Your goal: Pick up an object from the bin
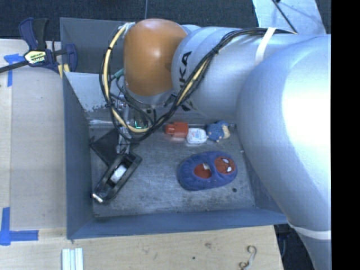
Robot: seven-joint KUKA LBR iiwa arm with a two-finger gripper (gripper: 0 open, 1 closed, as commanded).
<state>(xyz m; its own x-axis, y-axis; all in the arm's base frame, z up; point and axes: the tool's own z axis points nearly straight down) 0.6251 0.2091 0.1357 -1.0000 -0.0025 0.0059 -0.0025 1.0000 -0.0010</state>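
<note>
My gripper (130,120) hangs under the orange wrist cover at the bin's back left, mostly hidden by cables. Just below it lies a black tape-dispenser-like tool (115,176) with a white part in its middle, stretched diagonally toward the front left corner. A flat black wedge-shaped piece (106,145) rests beside the gripper on its left. To the right, apart from the gripper, sits a small red and white object (184,132).
A blue slipper with red insides (207,170) lies in the middle right of the bin. A small blue and yellow figure (217,130) is behind it. The thick silver arm covers the bin's right side.
</note>
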